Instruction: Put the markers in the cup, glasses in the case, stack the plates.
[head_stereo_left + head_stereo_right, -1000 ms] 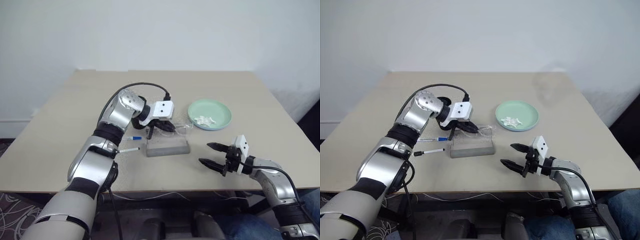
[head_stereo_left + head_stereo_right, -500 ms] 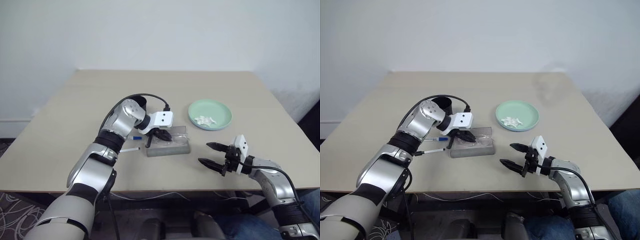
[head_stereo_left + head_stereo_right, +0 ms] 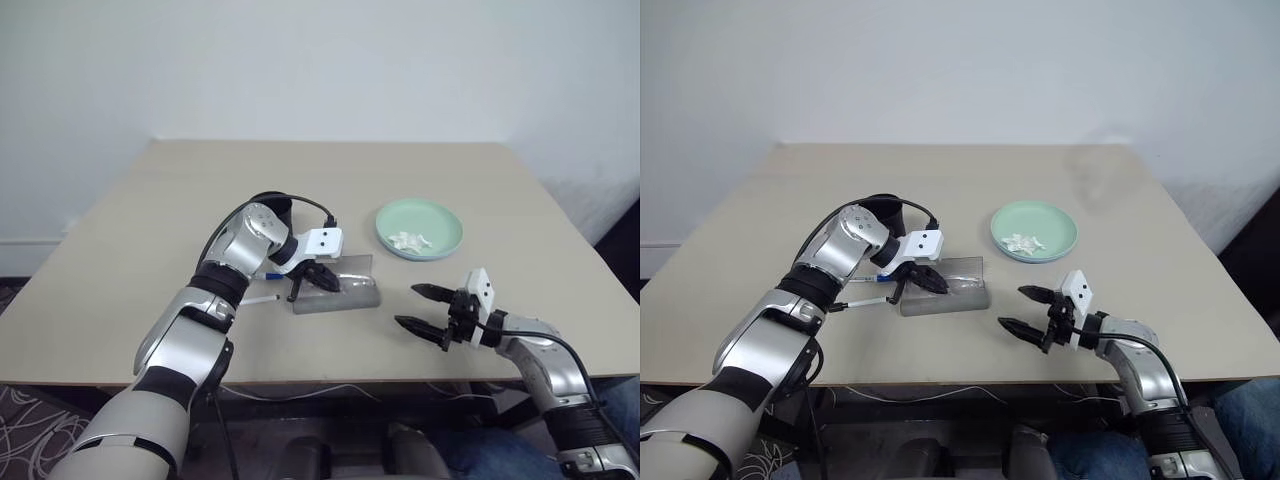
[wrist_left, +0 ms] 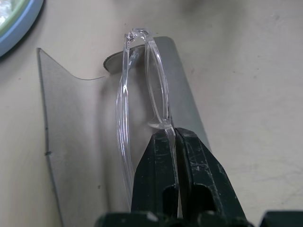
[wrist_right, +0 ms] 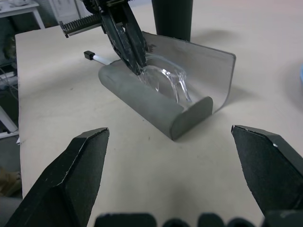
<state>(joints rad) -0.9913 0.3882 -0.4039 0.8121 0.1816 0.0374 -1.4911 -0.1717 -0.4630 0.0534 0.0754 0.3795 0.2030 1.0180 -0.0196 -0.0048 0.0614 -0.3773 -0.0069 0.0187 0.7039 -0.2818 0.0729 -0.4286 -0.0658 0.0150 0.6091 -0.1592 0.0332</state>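
My left gripper (image 4: 170, 133) is shut on the bridge of the clear glasses (image 4: 124, 99) and holds them low inside the open grey case (image 3: 345, 293). The case's lid (image 5: 208, 61) stands up behind them. Two markers lie on the table left of the case, partly behind my left arm: one with a blue cap (image 3: 270, 276) and one nearer the front (image 3: 262, 298). The black cup (image 3: 883, 208) stands behind that arm. A mint green plate (image 3: 445, 228) sits on the light blue plate (image 4: 23, 19) at the back right. My right gripper (image 3: 405, 306) hangs open, right of the case.
Small white crumpled scraps (image 3: 408, 240) lie in the green plate. The table (image 3: 480, 180) is beige with a white wall behind it; its front edge runs close under my right gripper.
My left gripper has come down with the glasses, from above the case into it. The right gripper has stayed where it was, open.
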